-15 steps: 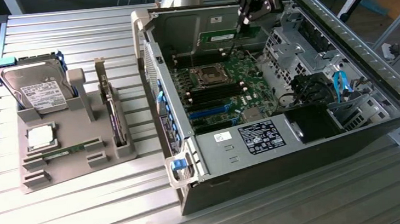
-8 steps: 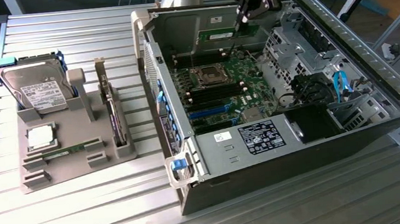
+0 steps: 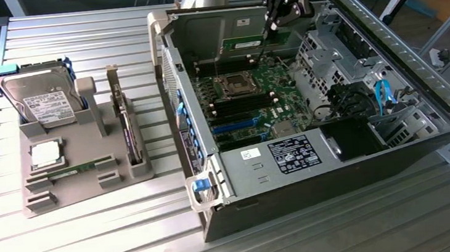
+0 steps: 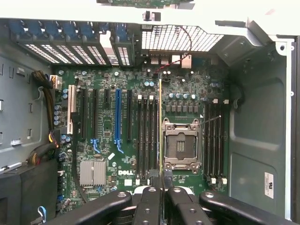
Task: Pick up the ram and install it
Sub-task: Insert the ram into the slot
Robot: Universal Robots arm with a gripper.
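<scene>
The ram [image 3: 247,43], a thin green stick, hangs inside the open computer case [image 3: 392,147] above the motherboard [image 3: 247,99], near the case's back wall. My gripper [image 3: 272,30] is shut on its upper edge. In the wrist view the ram [image 4: 161,126] appears edge-on as a thin line running out from between my gripper's [image 4: 161,199] black fingers. It hovers over the gap between the black memory slots [image 4: 147,136] and the empty processor socket [image 4: 181,145]. It is clear of the board.
On the exterior view's left a grey holder [image 3: 66,191] carries a hard drive [image 3: 41,100], a silver processor chip [image 3: 46,154], another green stick [image 3: 76,170] and an upright expansion card [image 3: 129,135]. Case walls, a drive cage [image 3: 326,54] and cables [image 3: 383,95] surround the board.
</scene>
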